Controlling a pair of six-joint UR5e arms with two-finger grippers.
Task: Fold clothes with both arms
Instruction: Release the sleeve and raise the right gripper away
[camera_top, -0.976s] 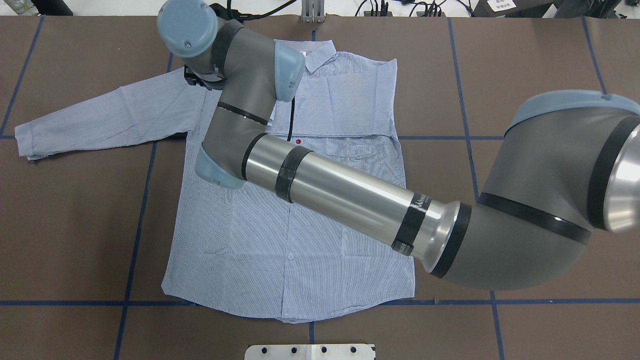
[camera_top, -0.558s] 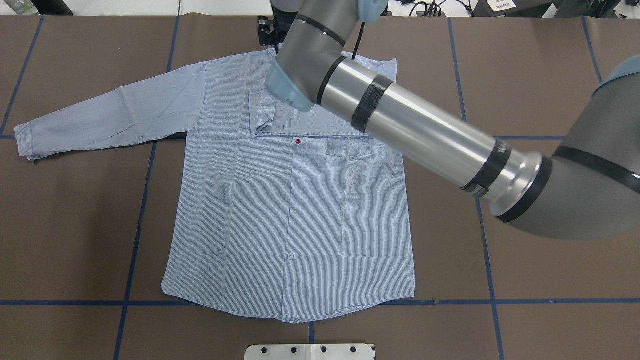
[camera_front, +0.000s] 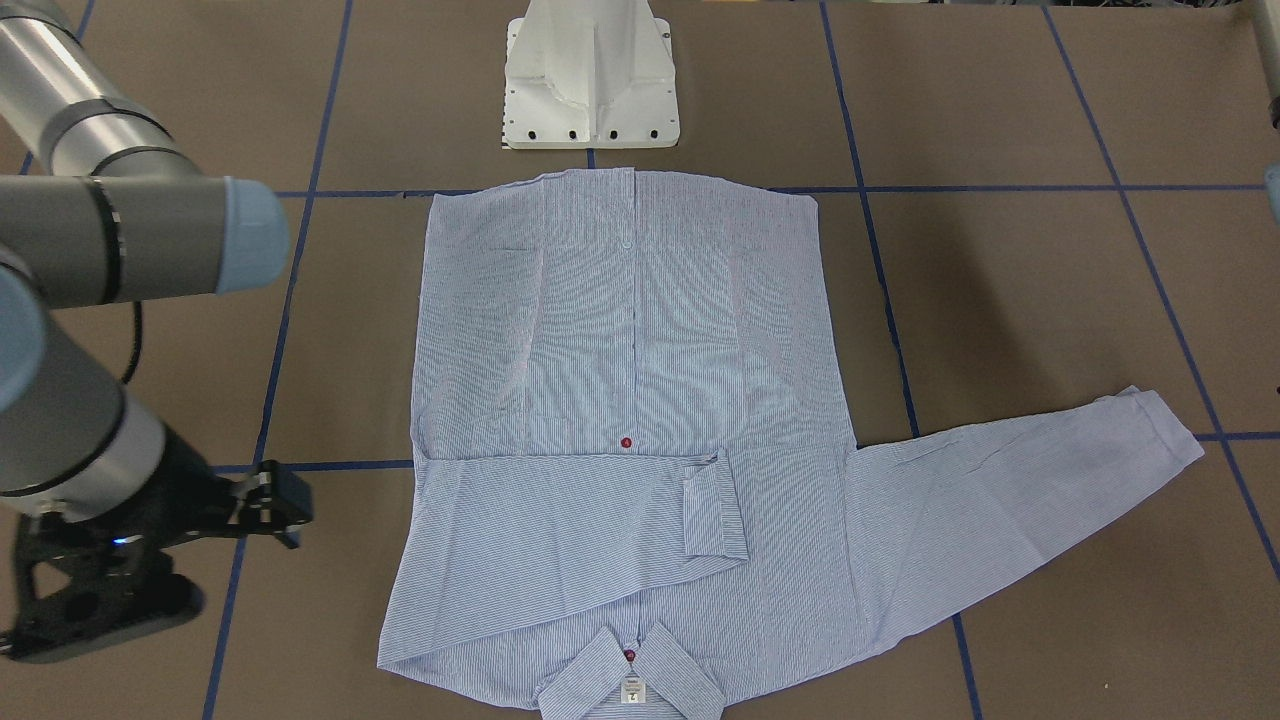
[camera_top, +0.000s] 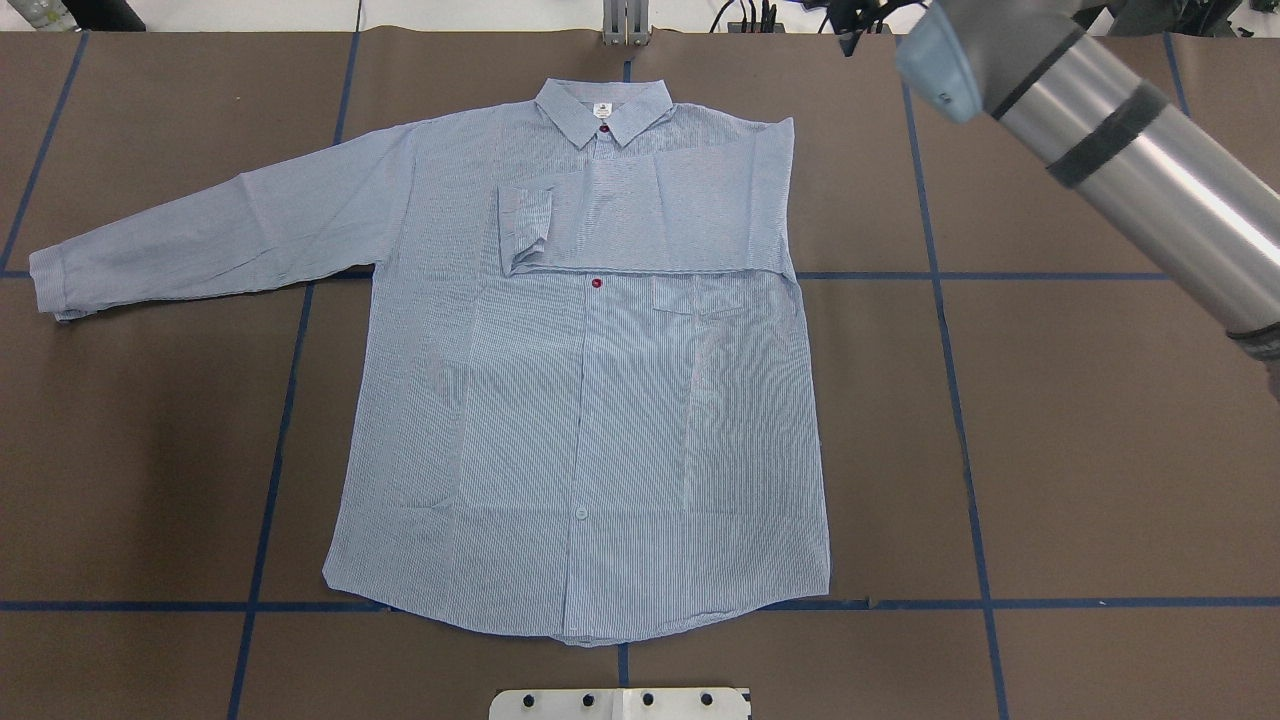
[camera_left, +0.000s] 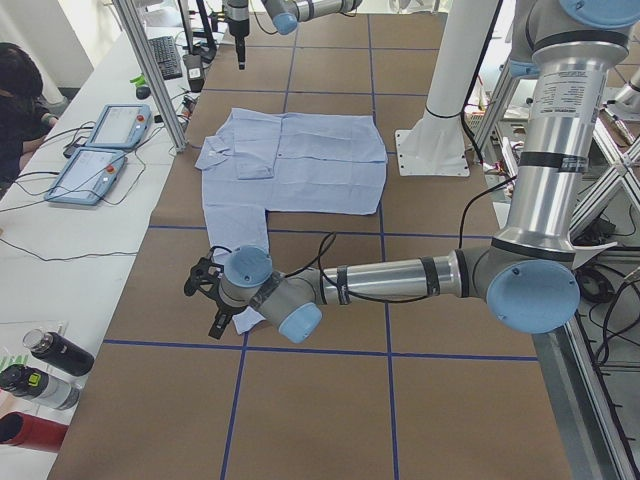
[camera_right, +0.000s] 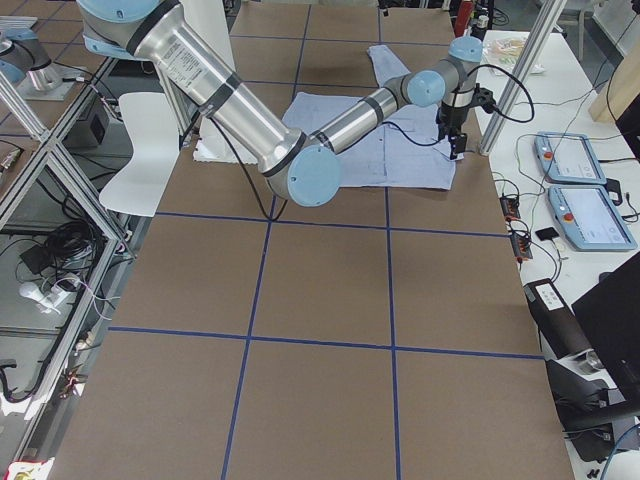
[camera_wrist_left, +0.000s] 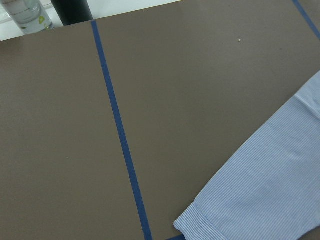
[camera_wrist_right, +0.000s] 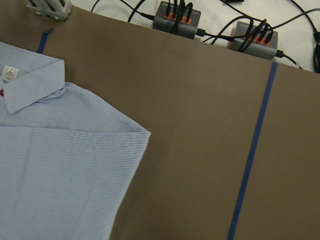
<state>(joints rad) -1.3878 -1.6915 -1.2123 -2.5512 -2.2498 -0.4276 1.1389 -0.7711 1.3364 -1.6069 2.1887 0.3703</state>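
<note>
Legible text: none. White neck label (camera_top: 602, 110) at collar (camera_top: 566, 108) of shirt (camera_top: 580, 400): small dark print, too small to read.

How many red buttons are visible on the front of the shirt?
2: one red button at the collar, another just past the folded sleeve, toward the hem. More may hide under that sleeve.

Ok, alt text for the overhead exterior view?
Blue striped shirt flat on a brown table, collar at the far edge, one sleeve folded across the chest, the other stretched left. The right arm is clear at upper right.
</note>
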